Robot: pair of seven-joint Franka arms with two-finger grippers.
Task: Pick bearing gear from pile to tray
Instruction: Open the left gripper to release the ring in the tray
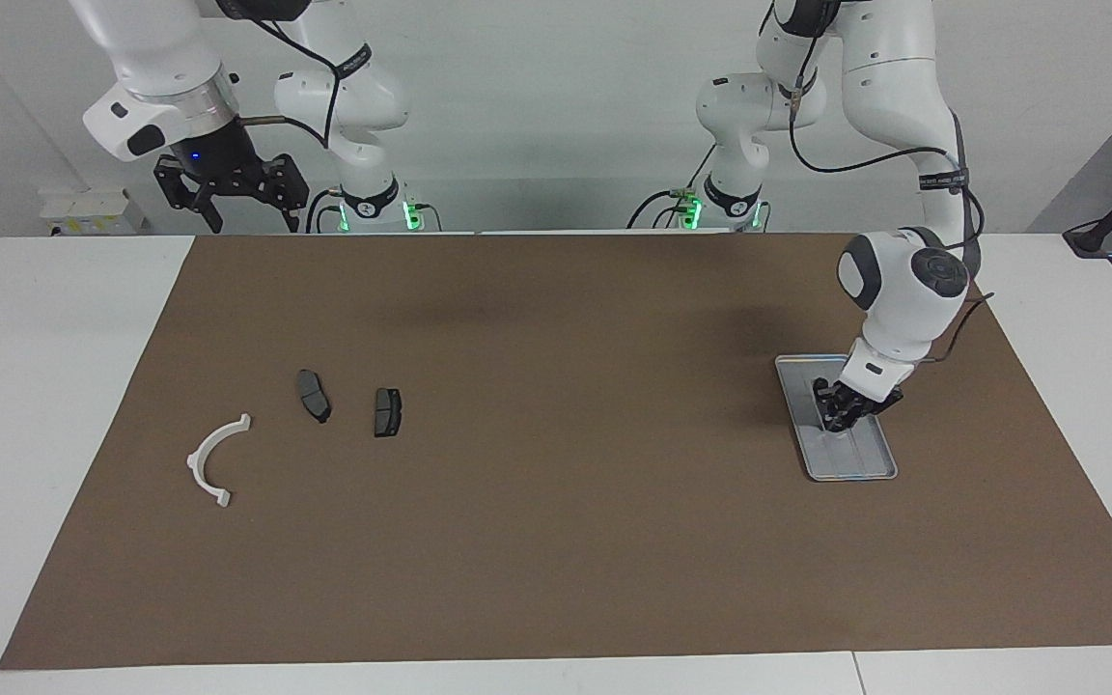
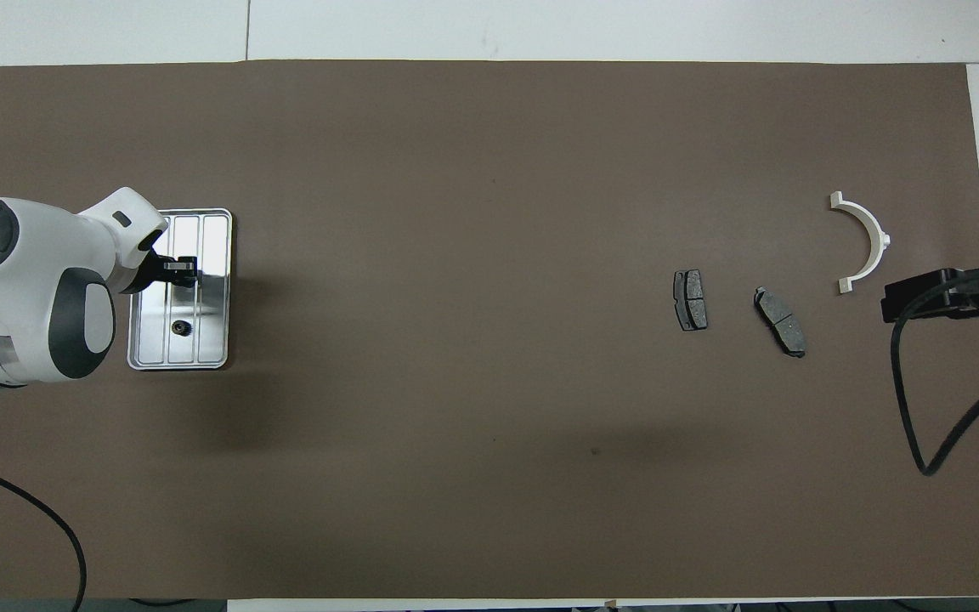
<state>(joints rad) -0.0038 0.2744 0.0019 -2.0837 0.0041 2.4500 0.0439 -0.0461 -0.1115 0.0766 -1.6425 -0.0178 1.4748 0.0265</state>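
The pile lies toward the right arm's end of the table: a white curved arc (image 1: 213,458) (image 2: 863,242) and two dark grey brake pads (image 1: 314,396) (image 1: 387,412) (image 2: 691,300) (image 2: 780,321). No small black round piece shows among them. The silver tray (image 1: 855,458) (image 2: 209,246) lies toward the left arm's end. A small black gear (image 2: 178,326) lies in the tray, apart from the gripper; in the facing view the gripper hides it. My left gripper (image 1: 833,417) (image 2: 179,270) is low inside the tray. My right gripper (image 1: 252,220) (image 2: 948,293) waits, open and empty, raised near its base.
A brown mat (image 1: 556,502) covers most of the white table. A black cable (image 2: 914,408) hangs from the right arm over the mat's edge.
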